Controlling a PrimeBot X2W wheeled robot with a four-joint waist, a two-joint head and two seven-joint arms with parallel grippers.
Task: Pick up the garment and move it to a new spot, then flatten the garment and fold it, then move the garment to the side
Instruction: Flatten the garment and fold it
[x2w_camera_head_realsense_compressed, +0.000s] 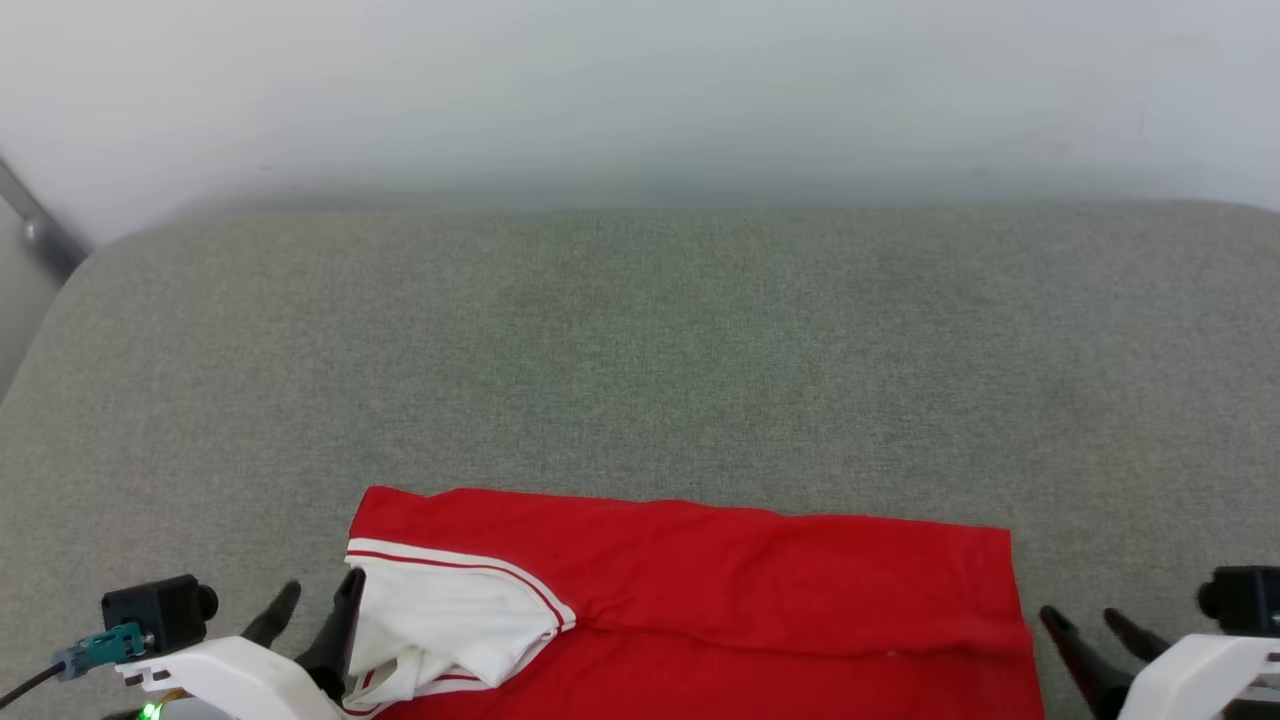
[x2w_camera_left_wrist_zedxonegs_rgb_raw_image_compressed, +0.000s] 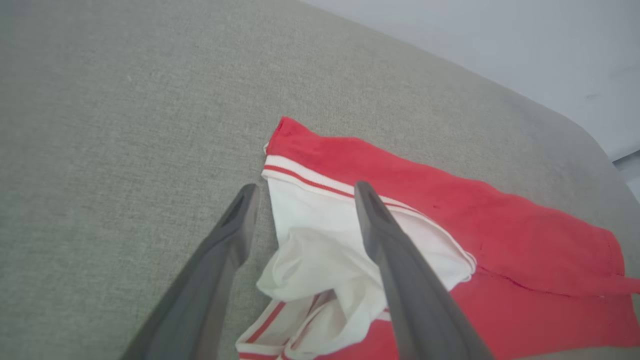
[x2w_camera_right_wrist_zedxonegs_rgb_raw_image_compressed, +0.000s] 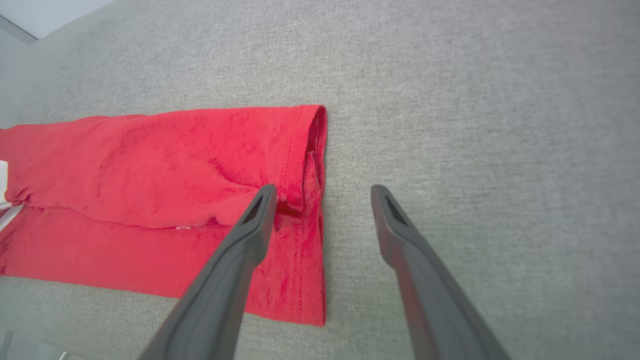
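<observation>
My left end effector (x2w_camera_head_realsense_compressed: 322, 583) at 7 o'clock and right end effector (x2w_camera_head_realsense_compressed: 1078, 612) at 5 flank the folded garment (x2w_camera_head_realsense_compressed: 750, 580), both open, presumably to shift it aside.

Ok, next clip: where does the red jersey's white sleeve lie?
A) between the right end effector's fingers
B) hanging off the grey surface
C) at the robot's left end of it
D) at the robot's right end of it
C: the white sleeve lies at the left end of the red jersey, beside the left end effector.
</observation>
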